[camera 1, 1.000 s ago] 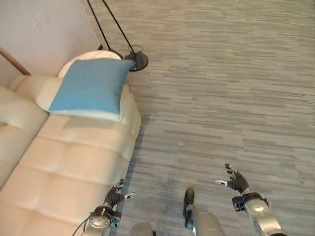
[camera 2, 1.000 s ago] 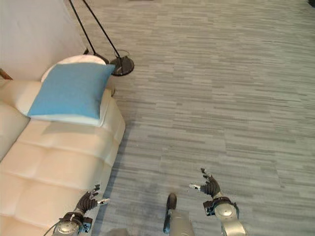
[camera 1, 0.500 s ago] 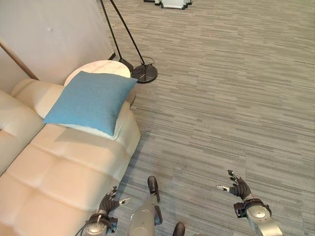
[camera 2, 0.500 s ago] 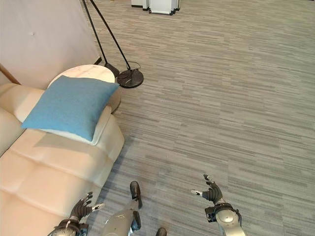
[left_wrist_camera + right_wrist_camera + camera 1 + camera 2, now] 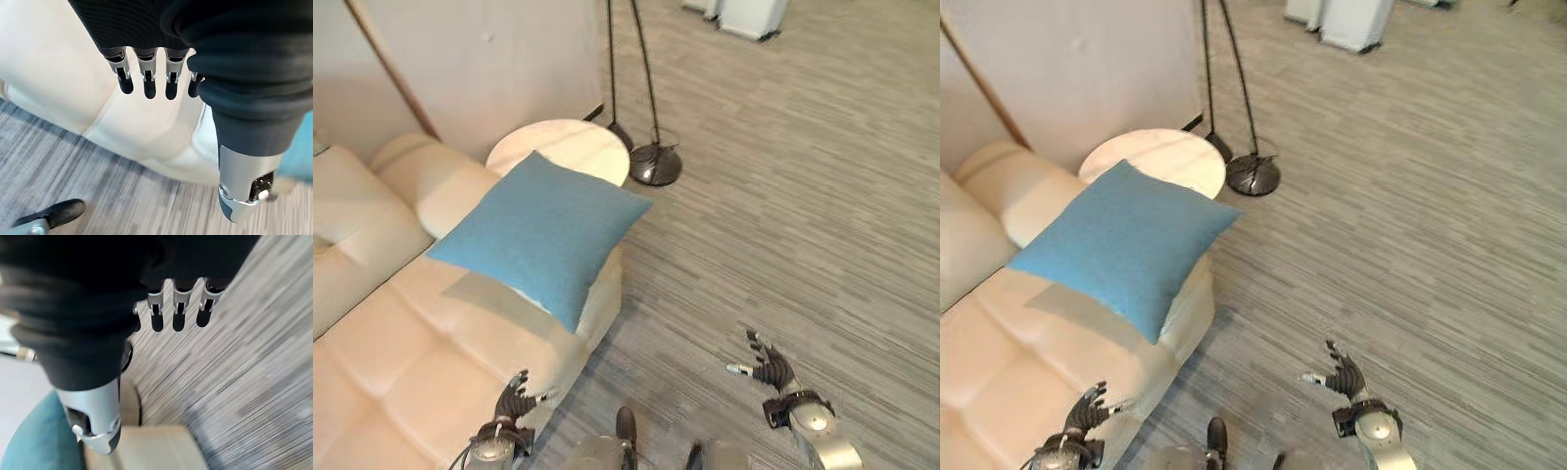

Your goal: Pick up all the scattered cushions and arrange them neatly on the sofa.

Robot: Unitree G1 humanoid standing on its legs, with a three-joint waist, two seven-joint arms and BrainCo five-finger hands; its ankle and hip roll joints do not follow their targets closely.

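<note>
Grey striped floor (image 5: 822, 176) beside a cream sofa (image 5: 401, 362): a blue cushion (image 5: 540, 233) rests on the sofa's armrest end, near a round side table (image 5: 1154, 157) and a floor lamp base (image 5: 656, 164). Left hand (image 5: 512, 399) and right hand (image 5: 769, 368) hang empty, fingers loosely spread. No writing is legible.

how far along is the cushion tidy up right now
One blue cushion already lies on the cream sofa, leaning on its armrest beside the round side table. Nothing is in hand: the left hand and right hand are open and empty. No other cushion is visible on the floor.
</note>
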